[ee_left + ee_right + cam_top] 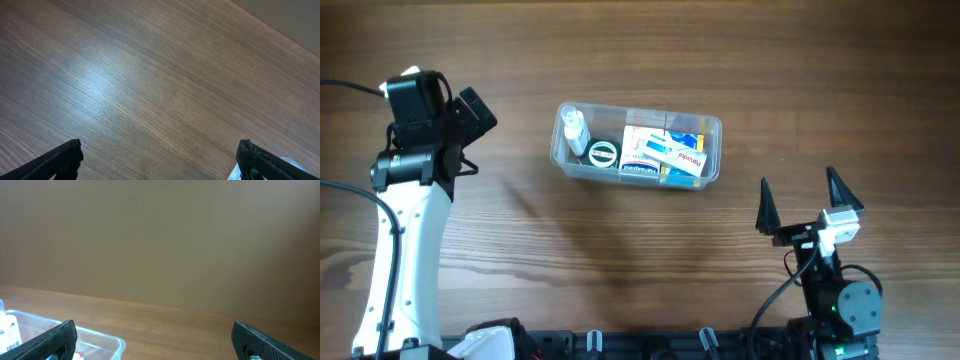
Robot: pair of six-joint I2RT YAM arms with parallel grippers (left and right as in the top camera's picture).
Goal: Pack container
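1. Container point(715, 150) – clear tub on the wood table point(620, 270), just toward 12 o'clock from centre, long side running 9-to-3.
2. Inside: small bottle point(576, 130) at the 9 o'clock end, a green-ringed round item point(604, 153) beside it, and printed boxes point(665, 150) filling the 3 o'clock half.
3. Left gripper point(160, 145) – approx 9 o'clock of the tub, well apart, jaws wide, nothing held.
4. Right gripper point(798, 190) – approx 4 o'clock of the tub, near the table edge, jaws wide and empty.
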